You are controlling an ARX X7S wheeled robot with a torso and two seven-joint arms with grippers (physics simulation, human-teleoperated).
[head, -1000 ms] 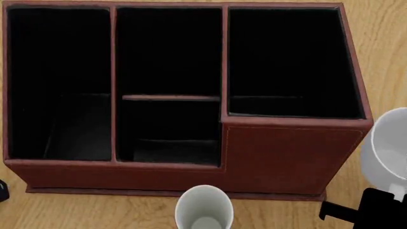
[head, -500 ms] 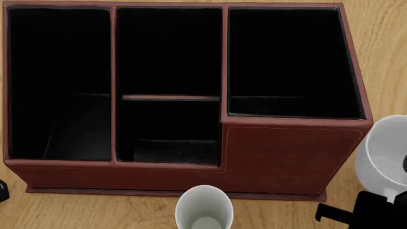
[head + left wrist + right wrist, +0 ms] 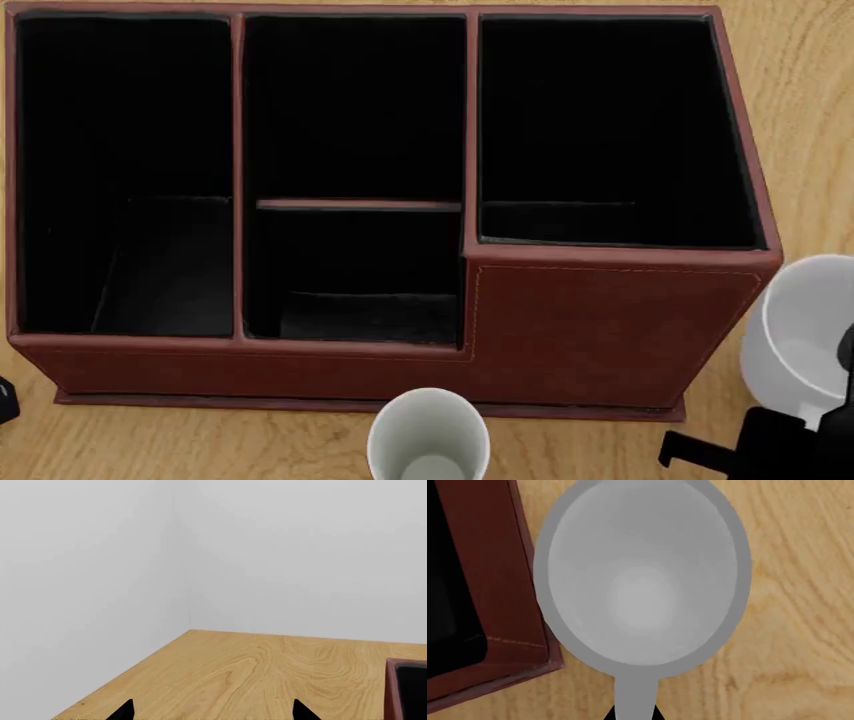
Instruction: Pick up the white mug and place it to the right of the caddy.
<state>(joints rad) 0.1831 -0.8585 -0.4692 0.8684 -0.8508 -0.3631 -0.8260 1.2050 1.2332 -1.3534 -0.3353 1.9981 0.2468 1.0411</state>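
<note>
Glossy all-white mug [image 3: 801,325] sits just right of the reddish-brown leather-look caddy [image 3: 607,330], where the task wants it; right hand [image 3: 634,714] grips its handle. Left hand [image 3: 212,711] holds nothing, spread wide.

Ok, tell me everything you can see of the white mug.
The white mug is plain, glossy and all white, upright with its mouth open and nothing inside. Its looped handle points toward the right gripper, whose dark tips show on either side of it. In the head view the mug stands at the right end of the caddy, close beside it, above the wooden table; whether it rests on the wood cannot be told.
</note>
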